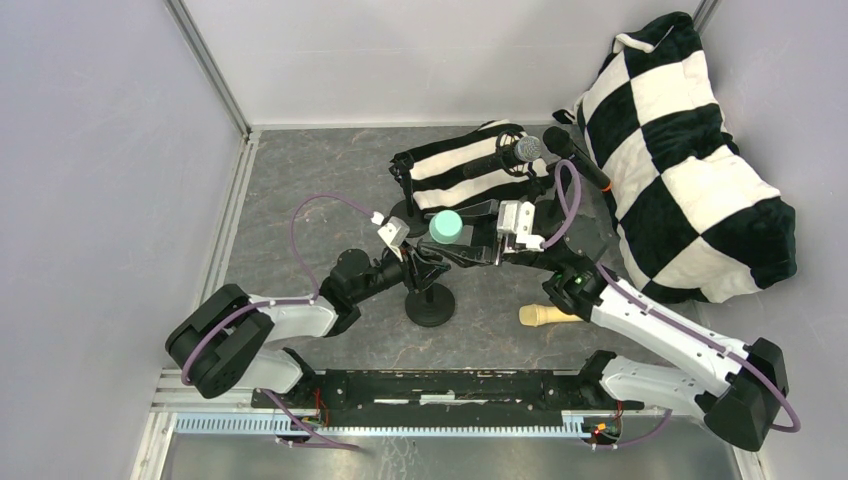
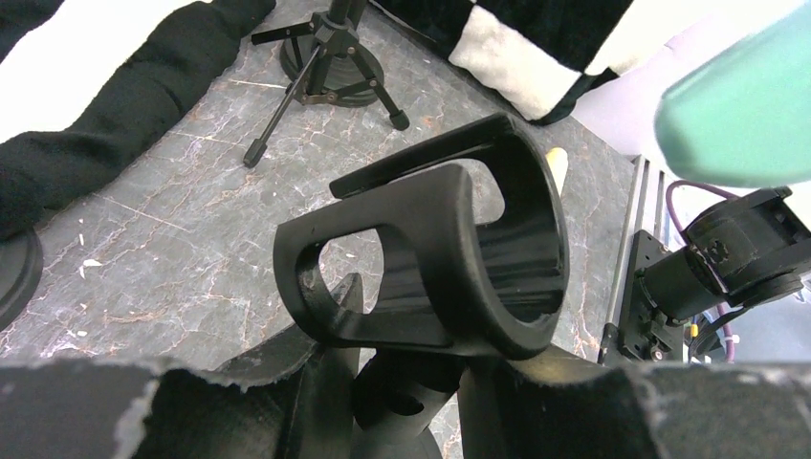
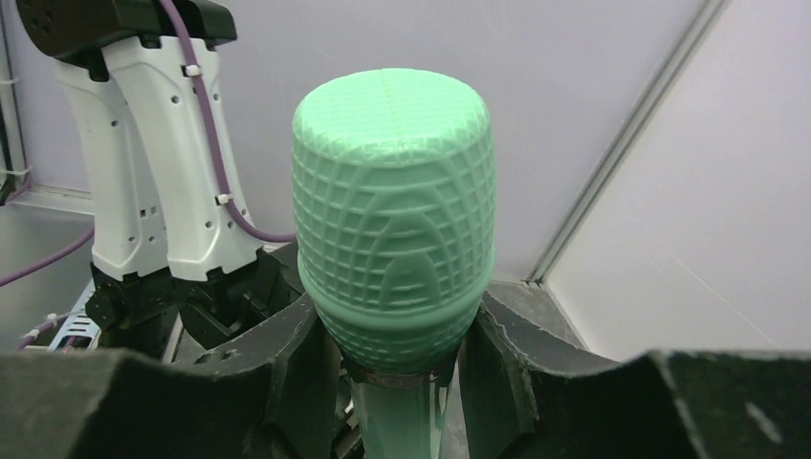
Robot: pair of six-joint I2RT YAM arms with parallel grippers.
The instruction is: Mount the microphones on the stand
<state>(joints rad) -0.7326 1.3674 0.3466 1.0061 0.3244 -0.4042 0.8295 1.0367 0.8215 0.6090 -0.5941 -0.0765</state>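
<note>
Alignment matters most in this step, as I judge it: the mint green microphone (image 3: 392, 220) has to slide handle-first into the black clip (image 2: 449, 258) on top of the stand (image 1: 430, 305). To do it well, I should bring the handle straight over the clip's round mouth, match the clip's tilt and lower slowly, while my left pincer (image 2: 402, 382) holds the stand steady. A skewed entry could catch the rim and tip the stand.

My right pincer (image 3: 397, 359) is partly closed around the microphone just under its ribbed head, which points up. The handle drops out of sight between the fingers. My left pincer is partly closed on the neck of the stand, just below the clip.

From the left wrist camera, a blurred green part of the microphone sits up and to the right of the clip, apart from it and not inside. From above, the two pincers meet over the stand's round base, with the green head between them. The cream-yellow microphone (image 1: 545, 316) lies on the table (image 1: 300, 180), to the right of that base.
</note>
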